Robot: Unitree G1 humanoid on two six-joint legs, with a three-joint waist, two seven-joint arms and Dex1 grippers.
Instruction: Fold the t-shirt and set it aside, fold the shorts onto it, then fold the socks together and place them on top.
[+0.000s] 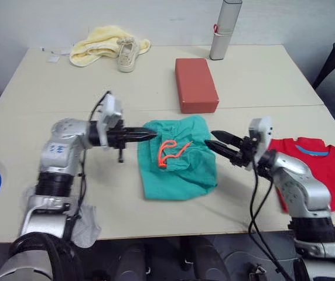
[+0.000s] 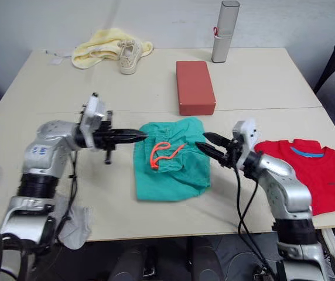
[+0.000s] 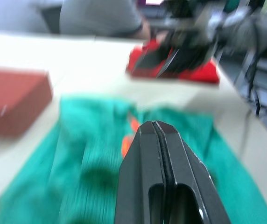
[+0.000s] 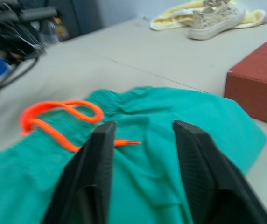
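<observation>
— While the shorts (image 1: 178, 157) lie bunched mid-table, where are your grippers?
— My left gripper (image 1: 151, 134) is pinched together at their left edge, seemingly empty; my right gripper (image 1: 213, 140) is spread apart at their right edge, holding nothing.
— And the t-shirt (image 1: 322, 170)?
— Flat, far right, beside my right arm.

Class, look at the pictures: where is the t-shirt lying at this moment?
In the eye views the t-shirt lies flat at the table's right edge, beside the right arm and apart from the shorts in the middle.
</observation>
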